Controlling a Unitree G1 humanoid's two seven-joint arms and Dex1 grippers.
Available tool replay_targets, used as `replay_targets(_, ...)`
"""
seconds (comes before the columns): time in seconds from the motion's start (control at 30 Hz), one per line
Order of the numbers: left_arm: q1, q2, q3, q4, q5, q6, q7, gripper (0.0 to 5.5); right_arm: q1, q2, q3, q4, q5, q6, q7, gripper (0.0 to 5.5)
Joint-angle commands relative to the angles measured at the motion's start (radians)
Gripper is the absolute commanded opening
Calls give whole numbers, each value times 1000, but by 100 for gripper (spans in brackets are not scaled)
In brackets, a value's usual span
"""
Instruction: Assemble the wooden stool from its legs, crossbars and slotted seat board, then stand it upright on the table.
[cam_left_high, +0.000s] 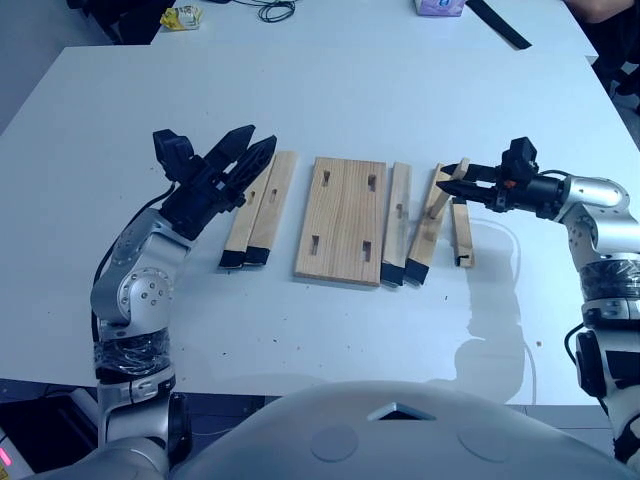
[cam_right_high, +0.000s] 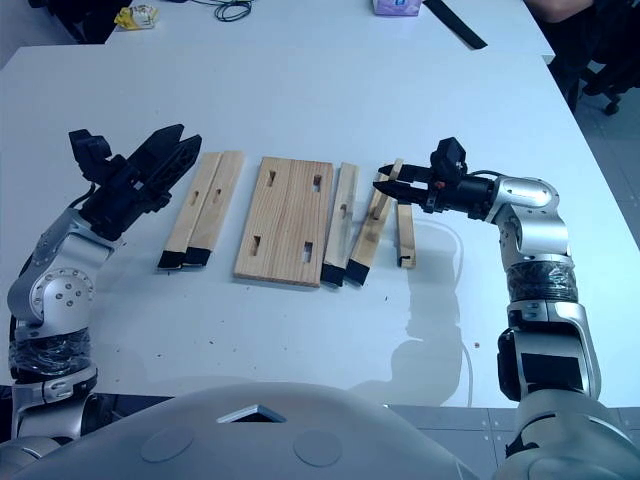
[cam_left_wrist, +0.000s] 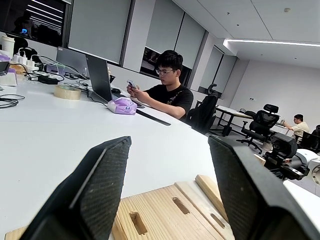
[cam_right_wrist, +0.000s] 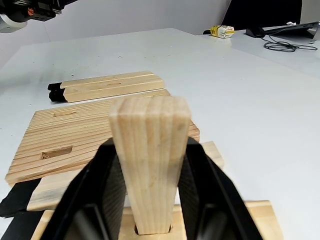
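The slotted seat board (cam_left_high: 342, 220) lies flat mid-table. Two legs with black ends (cam_left_high: 258, 210) lie side by side to its left, and two more legs (cam_left_high: 398, 222) (cam_left_high: 428, 228) to its right. My right gripper (cam_left_high: 448, 181) is shut on a short crossbar (cam_right_wrist: 150, 155) that stands nearly upright with its lower end in a slot of the rightmost leg. Another crossbar (cam_left_high: 461, 236) lies flat just right of that leg. Above the far ends of the left legs hangs my left gripper (cam_left_high: 246, 152), open and holding nothing, its fingers (cam_left_wrist: 95, 195) about half open.
Along the table's far edge lie a purple tissue pack (cam_left_high: 438, 8), a black strap (cam_left_high: 500, 25), cables (cam_left_high: 275, 10) and a yellow packet (cam_left_high: 182, 16). Bare white tabletop (cam_left_high: 330, 330) stretches in front of the wooden parts.
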Motion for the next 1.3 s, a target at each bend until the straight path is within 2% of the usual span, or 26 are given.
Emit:
replay_targets(0.03, -9, 6, -3, -1, 4, 14, 2, 286, 74, 10, 98, 8, -133, 4, -64, 132)
replay_targets(0.23, 5, -3, -6, -11, 6, 11, 6, 286, 92, -8, 130, -30, -127, 15, -79, 132)
replay_targets(0.53, 4, -8, -3, -9, 6, 9, 10, 286, 94, -28, 106, 52, -102, 49, -95, 132)
replay_targets(1.07, -10, 10, 3, -1, 4, 17, 1, 286, 243, -59, 60, -222, 44, 153, -88, 132)
replay_targets(1.3, -10, 10, -3, -1, 8, 20, 1, 286, 278, -47, 93, -245, 23, 147, -97, 132)
